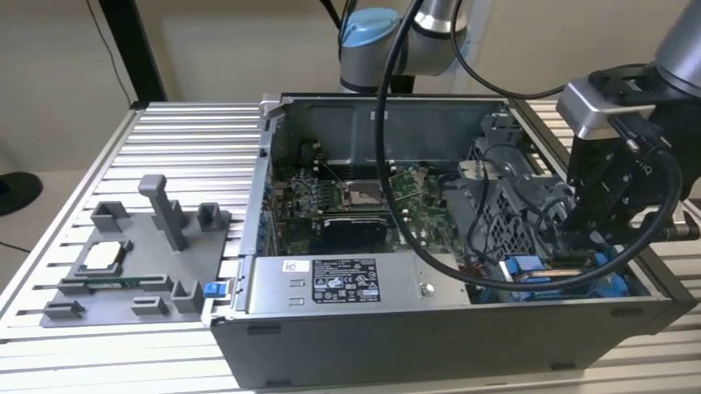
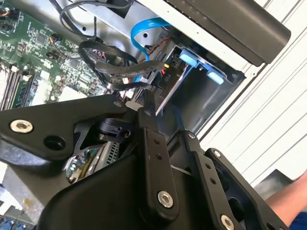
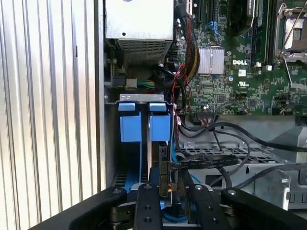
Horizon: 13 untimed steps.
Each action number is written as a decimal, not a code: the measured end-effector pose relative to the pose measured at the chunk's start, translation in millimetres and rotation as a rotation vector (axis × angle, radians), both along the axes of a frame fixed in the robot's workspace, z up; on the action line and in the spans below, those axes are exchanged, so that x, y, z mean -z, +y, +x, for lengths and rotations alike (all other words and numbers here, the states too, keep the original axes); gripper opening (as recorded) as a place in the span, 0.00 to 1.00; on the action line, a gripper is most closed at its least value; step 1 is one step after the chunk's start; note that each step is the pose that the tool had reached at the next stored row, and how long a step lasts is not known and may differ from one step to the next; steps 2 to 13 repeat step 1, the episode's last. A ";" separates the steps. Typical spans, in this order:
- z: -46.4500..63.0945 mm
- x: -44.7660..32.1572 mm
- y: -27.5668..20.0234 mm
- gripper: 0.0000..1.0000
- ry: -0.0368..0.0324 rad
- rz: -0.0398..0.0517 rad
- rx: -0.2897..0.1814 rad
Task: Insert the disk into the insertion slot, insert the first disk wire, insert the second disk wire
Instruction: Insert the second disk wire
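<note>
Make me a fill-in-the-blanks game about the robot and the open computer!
1. The plastic tabs on the insertion slot are coloured ____.
2. The gripper reaches down inside the open computer ____.
3. In the exterior view, the grey power-supply box carries a black and white ____.
4. The circuit board inside the case is coloured ____.

Missing words: blue; case; label; green
</note>
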State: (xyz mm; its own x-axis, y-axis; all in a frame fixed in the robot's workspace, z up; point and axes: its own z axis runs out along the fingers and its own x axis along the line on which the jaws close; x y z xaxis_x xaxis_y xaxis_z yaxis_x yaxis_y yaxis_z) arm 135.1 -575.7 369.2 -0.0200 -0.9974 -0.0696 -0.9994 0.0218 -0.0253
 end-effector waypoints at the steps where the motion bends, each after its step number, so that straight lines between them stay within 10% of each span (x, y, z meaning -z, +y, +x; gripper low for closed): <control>1: 0.0 0.0 0.0 1.00 0.0000 0.0000 0.000; 13: 0.0 0.0 0.0 1.00 0.0000 0.0000 0.000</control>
